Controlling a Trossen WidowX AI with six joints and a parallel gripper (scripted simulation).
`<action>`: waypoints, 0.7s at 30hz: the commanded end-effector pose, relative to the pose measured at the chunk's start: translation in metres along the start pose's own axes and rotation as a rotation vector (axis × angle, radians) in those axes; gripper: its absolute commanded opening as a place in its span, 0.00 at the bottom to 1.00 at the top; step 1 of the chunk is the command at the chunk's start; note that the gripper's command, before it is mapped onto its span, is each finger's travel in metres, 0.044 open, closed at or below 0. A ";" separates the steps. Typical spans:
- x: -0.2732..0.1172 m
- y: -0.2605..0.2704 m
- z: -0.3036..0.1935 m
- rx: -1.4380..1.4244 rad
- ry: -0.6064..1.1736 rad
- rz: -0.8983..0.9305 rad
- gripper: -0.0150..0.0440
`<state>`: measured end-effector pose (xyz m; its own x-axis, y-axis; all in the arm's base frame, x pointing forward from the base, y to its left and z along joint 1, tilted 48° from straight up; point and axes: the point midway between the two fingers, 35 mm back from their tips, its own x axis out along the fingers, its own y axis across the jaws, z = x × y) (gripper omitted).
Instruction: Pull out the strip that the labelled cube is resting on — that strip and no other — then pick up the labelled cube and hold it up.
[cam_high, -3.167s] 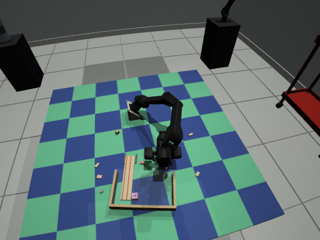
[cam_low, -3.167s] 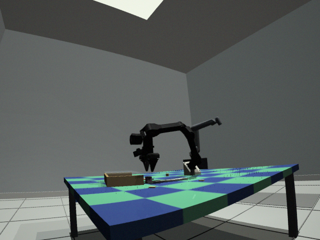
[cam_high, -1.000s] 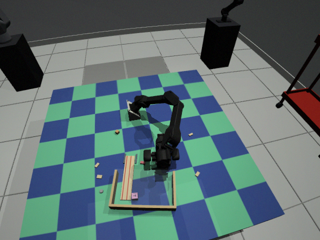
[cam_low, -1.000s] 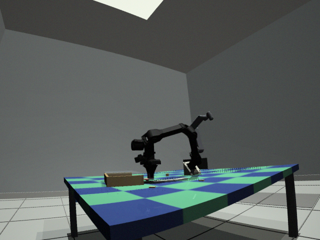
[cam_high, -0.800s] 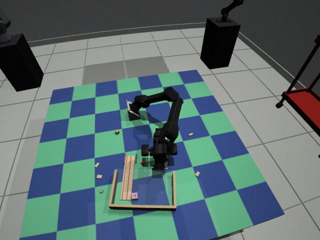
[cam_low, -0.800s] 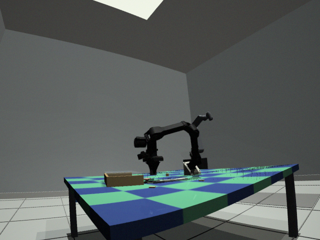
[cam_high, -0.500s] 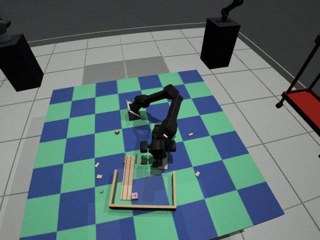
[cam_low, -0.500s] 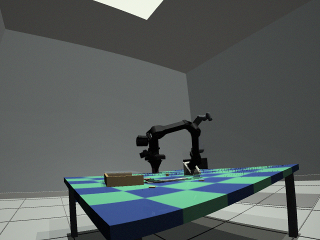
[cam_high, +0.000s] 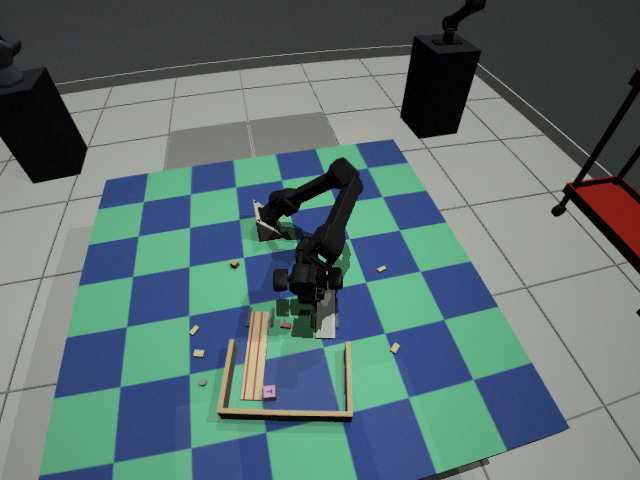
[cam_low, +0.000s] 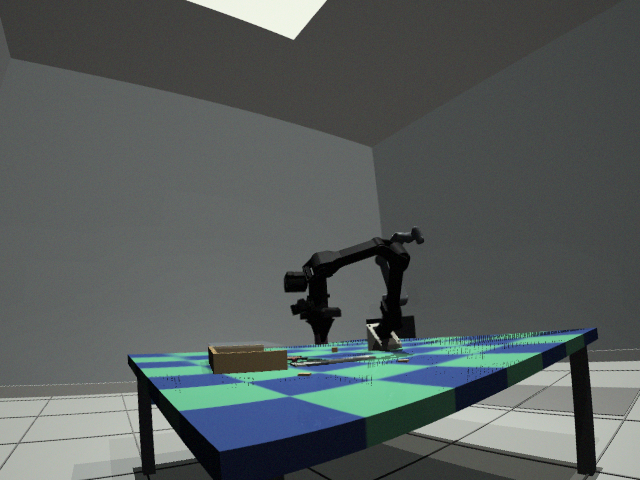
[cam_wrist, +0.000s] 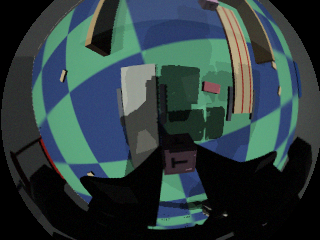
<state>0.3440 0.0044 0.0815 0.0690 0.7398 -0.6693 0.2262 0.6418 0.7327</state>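
Mauve labelled cube (cam_wrist: 180, 162) sits between the fingertips of the part-closed gripper (cam_high: 311, 300) (cam_low: 321, 341) (cam_wrist: 176, 147), which grips it outside the wooden frame (cam_high: 284, 413) (cam_low: 249, 361) (cam_wrist: 95, 31); beside them lies the pale grey strip (cam_high: 326, 317) (cam_low: 336, 360) (cam_wrist: 139, 90), so the lift seems up and back toward the arm's base

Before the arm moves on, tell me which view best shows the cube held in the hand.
The wrist view: the dark pink cube faces it, its T readable between the fingers. In the top view the arm covers it; in the exterior view I cannot make it out.
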 end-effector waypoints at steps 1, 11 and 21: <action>0.002 -0.008 -0.016 0.001 0.006 -0.004 0.25; 0.004 -0.020 -0.046 0.002 0.007 -0.003 0.25; -0.028 -0.020 -0.045 0.002 0.007 -0.005 0.25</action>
<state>0.2932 -0.0080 0.0805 0.0550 0.7431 -0.6669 0.2369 0.6391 0.7317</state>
